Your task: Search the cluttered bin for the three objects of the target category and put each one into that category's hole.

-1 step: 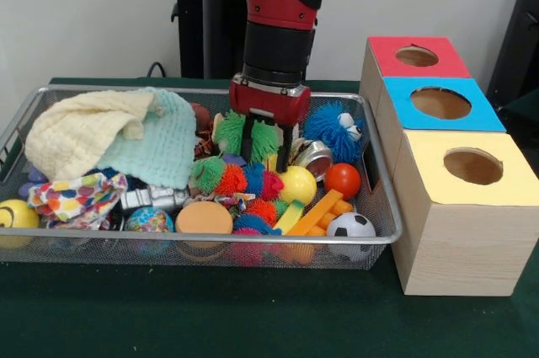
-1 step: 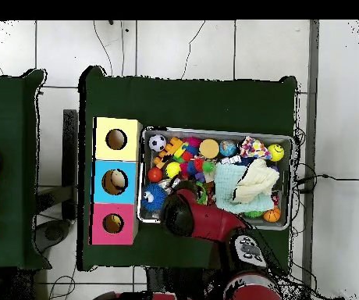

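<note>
A green spiky rubber ball (image 1: pixel 247 133) is behind the fingers of the black two-finger gripper (image 1: pixel 264 153), just above the clutter in the wire mesh bin (image 1: pixel 210 243). The picking step appears not yet done; the gripper is still on the move.

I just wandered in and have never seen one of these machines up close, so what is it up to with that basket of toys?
The red and black arm is reaching down into a wire bin packed with balls, spiky toys and cloths. Its gripper has its fingers in front of a green spiky ball near the back of the bin. Whether they are pinching it yet is unclear. Beside the bin stand three wooden boxes with round holes on top: red, blue and yellow. From above, something pale shows inside the blue one's hole.
</note>
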Controlling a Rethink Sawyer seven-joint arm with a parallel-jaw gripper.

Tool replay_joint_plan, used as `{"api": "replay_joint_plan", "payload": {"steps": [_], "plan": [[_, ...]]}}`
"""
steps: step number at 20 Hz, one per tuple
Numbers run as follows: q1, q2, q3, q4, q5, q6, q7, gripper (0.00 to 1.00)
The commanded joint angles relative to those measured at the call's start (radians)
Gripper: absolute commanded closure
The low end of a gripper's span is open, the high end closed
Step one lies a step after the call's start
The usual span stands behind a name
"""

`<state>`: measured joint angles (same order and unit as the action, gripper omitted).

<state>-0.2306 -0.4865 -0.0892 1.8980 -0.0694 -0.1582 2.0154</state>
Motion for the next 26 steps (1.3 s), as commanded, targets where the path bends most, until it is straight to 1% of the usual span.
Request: {"api": "replay_joint_plan", "payload": {"steps": [1, 3, 7, 10, 12, 15, 21, 23, 26], "plan": [[-0.026, 0.062, -0.128, -0.039, -0.103, -0.070, 0.028, 0.00], [-0.028, 0.054, -0.143, -0.025, -0.130, -0.079, 0.038, 0.00], [-0.012, -0.013, -0.189, 0.012, -0.168, -0.082, 0.053, 0.00], [0.024, -0.044, -0.229, 0.032, -0.173, -0.090, 0.074, 0.00], [0.037, -0.053, -0.241, 0.052, -0.174, -0.111, 0.096, 0.00], [0.057, -0.075, -0.249, 0.080, -0.167, -0.116, 0.119, 0.00], [0.092, -0.112, -0.281, 0.091, -0.155, -0.106, 0.118, 0.00], [0.088, -0.108, -0.285, 0.068, -0.165, -0.133, 0.107, 0.00], [0.063, -0.051, -0.264, 0.023, -0.167, -0.202, 0.112, 0.00]]}}
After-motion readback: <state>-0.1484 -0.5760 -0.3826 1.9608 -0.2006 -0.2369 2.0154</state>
